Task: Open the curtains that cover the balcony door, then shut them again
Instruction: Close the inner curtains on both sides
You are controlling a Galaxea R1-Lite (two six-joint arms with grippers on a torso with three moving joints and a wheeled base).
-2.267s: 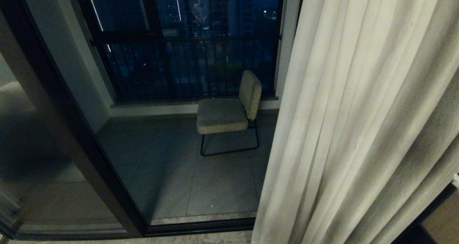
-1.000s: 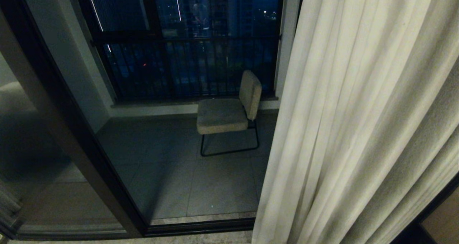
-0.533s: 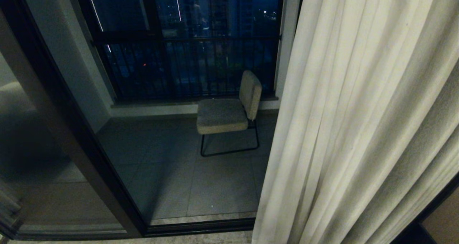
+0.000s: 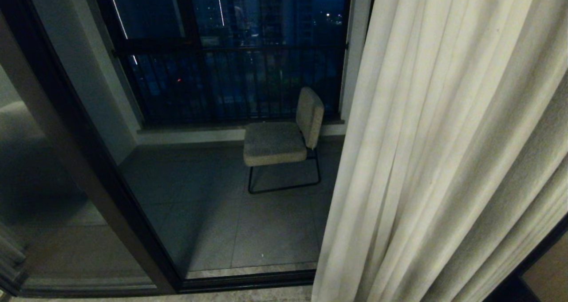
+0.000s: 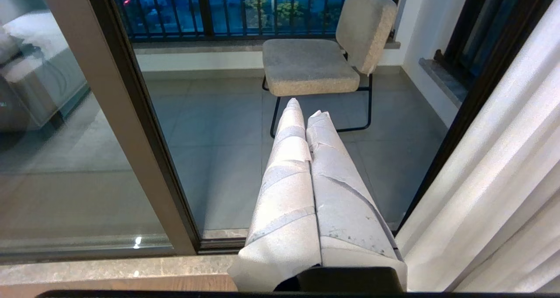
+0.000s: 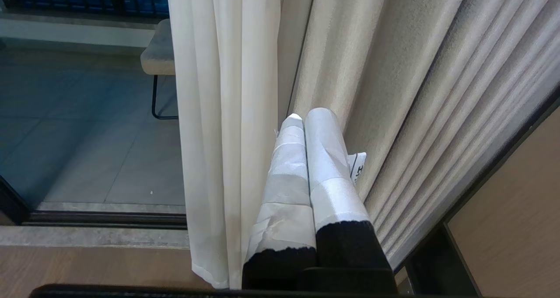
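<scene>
The cream curtains (image 4: 443, 151) hang bunched at the right of the head view and leave the balcony door (image 4: 213, 195) uncovered. Its dark frame post (image 4: 93, 160) runs down the left, with reflective glass beside it. Neither arm shows in the head view. My left gripper (image 5: 306, 107) is shut and empty, pointing through the open doorway, with the curtains (image 5: 494, 193) to one side. My right gripper (image 6: 308, 114) is shut and empty too, its tips close in front of the curtains (image 6: 227, 114); a heavier beige panel (image 6: 420, 92) with a small white tag (image 6: 358, 169) hangs beside it.
A beige cushioned chair (image 4: 284, 138) on a black frame stands on the grey balcony tiles (image 4: 248, 231). Behind it runs the black balcony railing (image 4: 230, 84), with night city lights beyond. A dark door track (image 4: 248, 280) crosses the floor. A wooden panel (image 6: 512, 219) stands beyond the curtains.
Both arms and the view are still. A person's reflection in the upper glass has faded from sight. The curtain folds have barely shifted.
</scene>
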